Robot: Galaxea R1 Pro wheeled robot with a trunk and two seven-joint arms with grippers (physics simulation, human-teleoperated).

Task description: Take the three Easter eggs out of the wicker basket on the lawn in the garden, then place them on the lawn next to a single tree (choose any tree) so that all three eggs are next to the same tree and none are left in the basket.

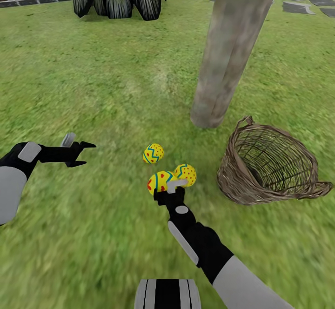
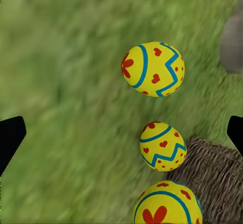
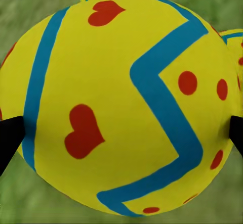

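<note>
Eggs [image 1: 160,181] on lawn [image 1: 93,90], basket [image 1: 270,164] standing upright

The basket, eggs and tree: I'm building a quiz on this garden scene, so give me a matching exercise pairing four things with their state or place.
Things:
1. basket
2. right gripper
3. left gripper
4. tree

States:
a. open, nothing between its fingers
b. standing upright, no eggs inside
c. at the nearest egg, fingers either side of it
d. stands upright just beyond the basket

Pairs: 1-b, 2-c, 3-a, 4-d
</note>
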